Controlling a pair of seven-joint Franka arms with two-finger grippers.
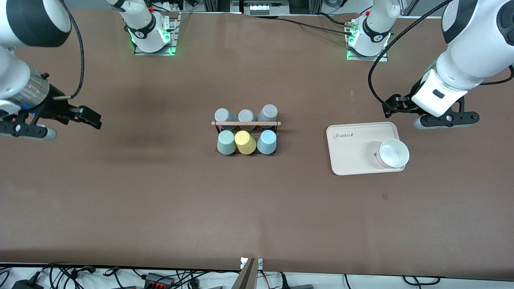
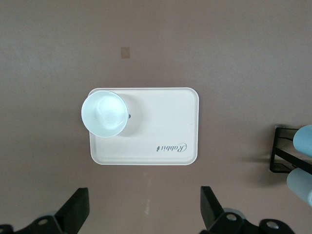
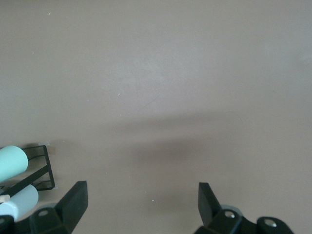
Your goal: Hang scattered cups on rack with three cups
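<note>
The black wire rack (image 1: 245, 123) with a wooden dowel stands mid-table. The mint-green cup (image 1: 226, 142) and the sky-blue cup (image 1: 266, 142) hang on its row nearer the front camera, with a yellow cup (image 1: 245, 142) between them. Three grey cups (image 1: 245, 116) hang on the farther row. My left gripper (image 1: 393, 104) is open and empty above the table beside the tray, toward the left arm's end. My right gripper (image 1: 86, 116) is open and empty toward the right arm's end. The left wrist view shows open fingers (image 2: 77, 209), the rack's end (image 2: 280, 156) and the blue cup (image 2: 304, 139). The right wrist view shows open fingers (image 3: 75, 202) and the mint cup (image 3: 10, 163).
A cream rectangular tray (image 1: 353, 148) lies toward the left arm's end of the table, with a white bowl (image 1: 393, 153) on its corner. Both show in the left wrist view, the tray (image 2: 161, 131) and the bowl (image 2: 105, 113). Bare brown table surrounds the rack.
</note>
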